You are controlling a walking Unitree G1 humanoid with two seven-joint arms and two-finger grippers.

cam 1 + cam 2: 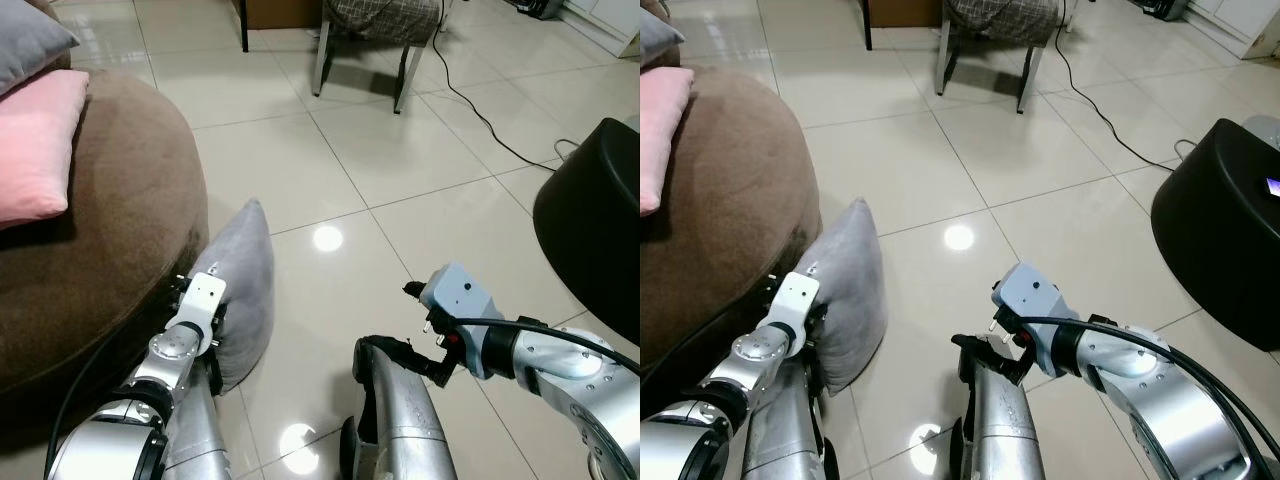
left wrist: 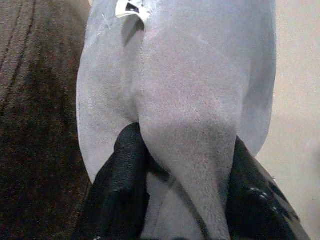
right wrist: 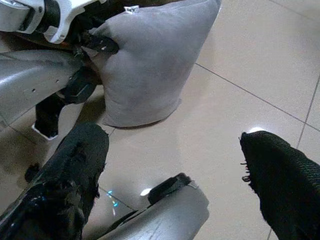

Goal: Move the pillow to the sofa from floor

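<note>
Left eye view: grey pillow (image 1: 243,290) stands upright on edge on the tiled floor (image 1: 420,180), leaning against the side of the round brown sofa (image 1: 110,230). Left gripper (image 1: 200,312) sits at the pillow's near edge, touching the fabric; the jaws themselves are mostly hidden behind the wrist housing. Pink cushion (image 1: 35,145) and a grey cushion (image 1: 30,42) lie on top of the sofa, well apart from the floor pillow. Right gripper (image 1: 415,300) hovers over bare tile to the right of the pillow, not touching it. Black round object (image 1: 595,230) at far right; chair (image 1: 375,30) legs and a black cable (image 1: 480,115) further back.

Right eye view: same layout. Pillow on the floor between the sofa and the robot's legs, left arm against it, right arm off to the side.

Left wrist view: left fingers (image 2: 122,190) are clamped on a pinched fold of the grey pillow, fabric bunched between both black pads. White tag (image 2: 132,7) at the pillow's far end. Sofa just beside the pillow.

Right wrist view: right jaws wide, both black fingers (image 3: 70,175) spread with only floor and part of the robot's leg between them. Pillow stands beyond, near but apart, with the left gripper on its corner.
</note>
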